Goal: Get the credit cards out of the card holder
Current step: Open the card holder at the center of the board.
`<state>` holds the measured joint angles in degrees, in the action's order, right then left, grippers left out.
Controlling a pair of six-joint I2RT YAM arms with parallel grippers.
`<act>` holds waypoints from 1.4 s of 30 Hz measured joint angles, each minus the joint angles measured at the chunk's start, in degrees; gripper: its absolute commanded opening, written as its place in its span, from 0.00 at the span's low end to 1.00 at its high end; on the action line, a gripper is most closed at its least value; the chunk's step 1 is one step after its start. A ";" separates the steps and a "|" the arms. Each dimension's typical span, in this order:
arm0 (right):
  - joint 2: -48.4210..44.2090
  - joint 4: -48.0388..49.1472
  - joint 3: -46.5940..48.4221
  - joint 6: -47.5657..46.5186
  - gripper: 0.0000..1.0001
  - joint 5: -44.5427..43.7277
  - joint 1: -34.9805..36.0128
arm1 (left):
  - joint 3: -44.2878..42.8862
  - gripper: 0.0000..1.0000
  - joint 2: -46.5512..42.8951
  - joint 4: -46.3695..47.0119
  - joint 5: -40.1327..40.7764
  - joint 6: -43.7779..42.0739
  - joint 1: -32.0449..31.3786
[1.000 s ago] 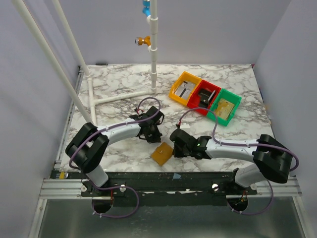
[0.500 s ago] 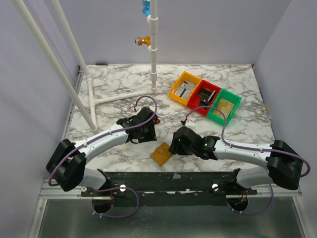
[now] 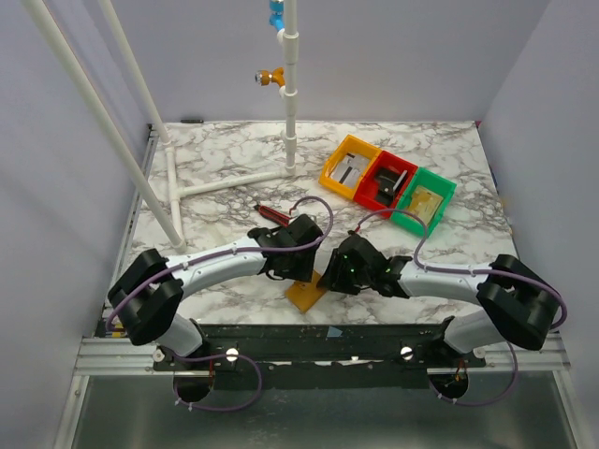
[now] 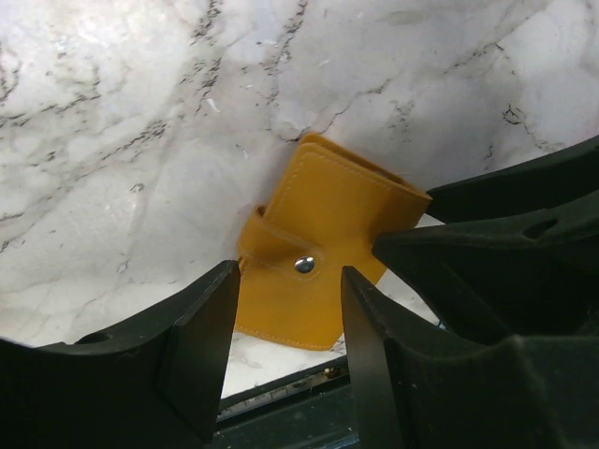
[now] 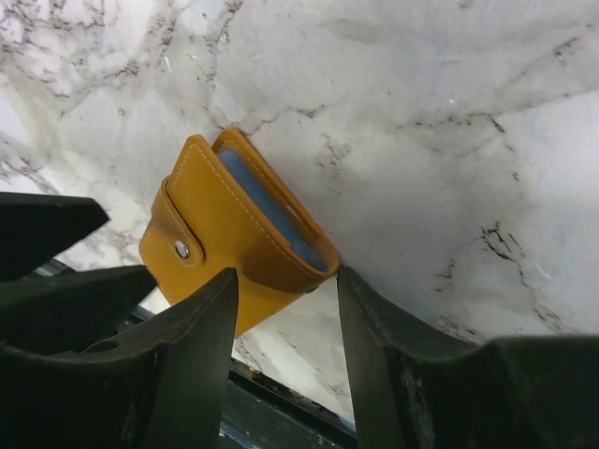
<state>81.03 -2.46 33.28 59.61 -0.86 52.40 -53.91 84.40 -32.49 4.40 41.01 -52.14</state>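
The yellow leather card holder (image 3: pixel 304 294) lies flat near the table's front edge, its strap snapped shut. It shows in the left wrist view (image 4: pixel 323 248) and in the right wrist view (image 5: pixel 229 248), where the blue edge of a card (image 5: pixel 273 213) shows in its open side. My left gripper (image 3: pixel 299 274) is open just above the holder's far left side, jaws astride its near edge (image 4: pixel 288 313). My right gripper (image 3: pixel 329 279) is open at the holder's right corner (image 5: pixel 285 304), one finger (image 5: pixel 374 318) touching that corner. Neither holds anything.
Orange (image 3: pixel 329 171), red (image 3: pixel 372 195) and green (image 3: pixel 449 193) bins stand in a row at the back right. A white pipe frame (image 3: pixel 225 182) stands at the back left. A small red tool (image 3: pixel 273 213) lies behind the left arm. The table's front edge (image 3: pixel 328 327) is close below the holder.
The left gripper has closed in on the card holder: it moved slightly nearer; the right has hardly moved. The holder has stayed in place.
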 measured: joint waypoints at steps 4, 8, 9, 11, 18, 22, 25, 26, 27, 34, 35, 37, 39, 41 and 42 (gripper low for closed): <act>1.27 2.86 -0.37 0.61 0.40 1.97 -1.01 | -2.16 0.48 3.50 -0.17 0.81 -1.11 -1.64; 2.62 4.52 -0.57 1.31 0.32 3.30 -1.70 | -3.45 0.46 5.81 -0.48 1.77 -1.81 -2.38; 2.82 4.72 -0.57 1.46 0.31 3.45 -1.81 | -3.65 0.45 6.29 -0.55 2.05 -1.97 -2.51; 3.15 4.98 -0.57 1.70 0.29 3.58 -1.92 | -3.91 0.45 7.21 -0.87 2.86 -1.99 -2.75; 3.96 5.95 -0.59 2.36 0.26 4.09 -2.12 | -3.78 0.45 7.82 -3.17 5.22 -1.01 -3.48; 4.35 6.45 -0.59 2.58 0.25 4.33 -2.19 | -3.76 0.45 7.65 -4.35 6.19 -0.42 -5.01; 4.59 6.86 -0.59 2.84 0.25 4.55 -2.23 | -3.76 0.45 7.50 -5.05 6.60 -0.13 -5.92; 4.63 6.93 -0.59 2.91 0.24 4.55 -2.23 | -3.76 0.45 7.43 -5.35 6.80 0.00 -6.19; 4.68 6.97 -0.59 2.95 0.24 4.59 -2.23 | -3.76 0.45 7.30 -5.77 7.06 0.17 -6.47; 4.83 7.13 -0.59 3.13 0.23 4.63 -2.23 | -3.50 0.40 6.71 -6.99 8.81 0.63 -7.28; 4.85 7.13 -0.59 3.17 0.23 4.63 -2.23 | -3.39 0.39 6.73 -6.95 8.94 0.63 -7.34; 4.85 7.13 -0.59 3.19 0.23 4.61 -2.23 | -3.34 0.39 6.93 -6.93 9.03 0.63 -7.52; 4.85 7.13 -0.59 3.21 0.23 4.61 -2.23 | -3.34 0.39 7.26 -6.86 9.09 0.59 -7.87; 4.85 7.13 -0.59 3.23 0.23 4.61 -2.23 | -3.30 0.39 7.65 -6.71 9.07 0.57 -8.17; 4.85 7.13 -0.59 3.23 0.23 4.61 -2.23 | -3.19 0.39 7.69 -6.56 9.09 0.55 -8.26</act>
<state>85.89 4.67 32.69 62.85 3.75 50.17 -57.10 92.09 -39.05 13.50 41.56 -60.40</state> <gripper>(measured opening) 0.232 0.395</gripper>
